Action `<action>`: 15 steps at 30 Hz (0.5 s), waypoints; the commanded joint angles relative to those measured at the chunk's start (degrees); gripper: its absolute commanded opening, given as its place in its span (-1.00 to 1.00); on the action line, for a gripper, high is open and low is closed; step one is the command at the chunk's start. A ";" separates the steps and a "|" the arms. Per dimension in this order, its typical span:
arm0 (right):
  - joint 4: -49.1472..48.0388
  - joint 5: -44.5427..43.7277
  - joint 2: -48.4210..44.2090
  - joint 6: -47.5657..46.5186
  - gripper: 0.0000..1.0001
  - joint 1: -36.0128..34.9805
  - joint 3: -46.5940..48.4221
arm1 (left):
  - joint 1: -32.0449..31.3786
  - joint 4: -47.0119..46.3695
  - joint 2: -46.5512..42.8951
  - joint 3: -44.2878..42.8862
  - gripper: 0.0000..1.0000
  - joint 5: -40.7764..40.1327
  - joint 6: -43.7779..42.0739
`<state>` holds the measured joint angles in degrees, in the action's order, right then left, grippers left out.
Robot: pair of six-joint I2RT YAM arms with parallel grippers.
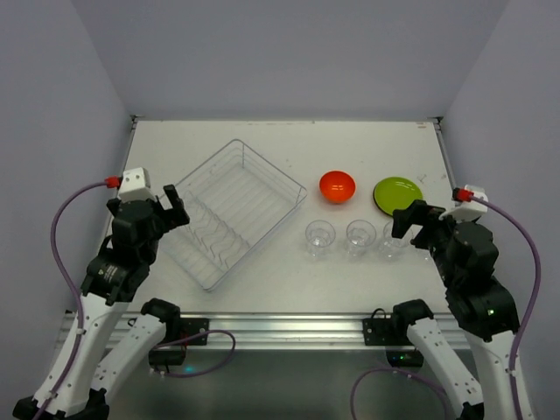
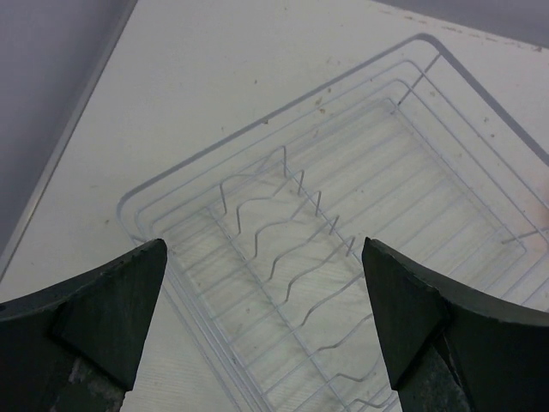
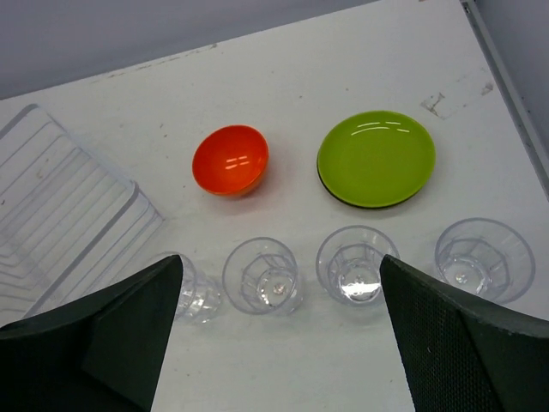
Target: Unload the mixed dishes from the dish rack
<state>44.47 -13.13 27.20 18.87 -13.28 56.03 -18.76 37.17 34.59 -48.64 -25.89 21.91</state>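
The see-through dish rack (image 1: 241, 214) (image 2: 360, 197) lies at an angle left of centre, and no dish shows inside it. To its right an orange-red bowl (image 1: 337, 185) (image 3: 229, 160) and a lime-green plate (image 1: 397, 194) (image 3: 376, 158) sit on the table. In front of them several clear tumblers stand upright in a row (image 1: 319, 239) (image 3: 262, 275). My left gripper (image 1: 175, 208) (image 2: 263, 257) hangs open over the rack's near left end. Above the right end of the tumbler row my right gripper (image 1: 411, 223) (image 3: 281, 266) is open and holds nothing. In the top view it hides part of that row.
The white table (image 1: 289, 144) is walled at the back and on both sides. A raised rail (image 1: 280, 325) runs along its near edge, where both arm bases sit. A corner of the rack (image 3: 60, 215) reaches into the left of the right wrist view.
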 commanded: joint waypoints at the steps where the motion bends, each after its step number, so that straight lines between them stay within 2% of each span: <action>1: 2.99 -6.63 -1.88 -1.64 0.98 -4.38 1.45 | 0.31 3.60 -0.92 -7.60 1.00 -5.31 -1.96; 3: 3.87 -8.40 -2.94 -1.73 0.98 -6.92 1.80 | 0.31 6.23 -1.98 -10.58 1.00 -3.74 -2.66; 7: 3.17 -6.04 -6.71 -5.59 0.98 -8.78 0.75 | 0.31 10.72 -4.96 -14.28 1.00 -3.46 -4.07; 11: 4.47 -7.61 -11.20 -4.21 0.98 -8.78 0.92 | 0.31 12.75 -10.66 -14.64 1.00 -5.66 -5.91; 15: 8.52 -6.03 -10.68 -2.44 0.98 -8.78 3.12 | 0.31 11.88 -14.81 -13.32 1.00 -3.29 -9.07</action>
<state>50.00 -18.61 15.62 15.81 -21.80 57.39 -18.76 47.24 21.82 -62.02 -29.63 17.26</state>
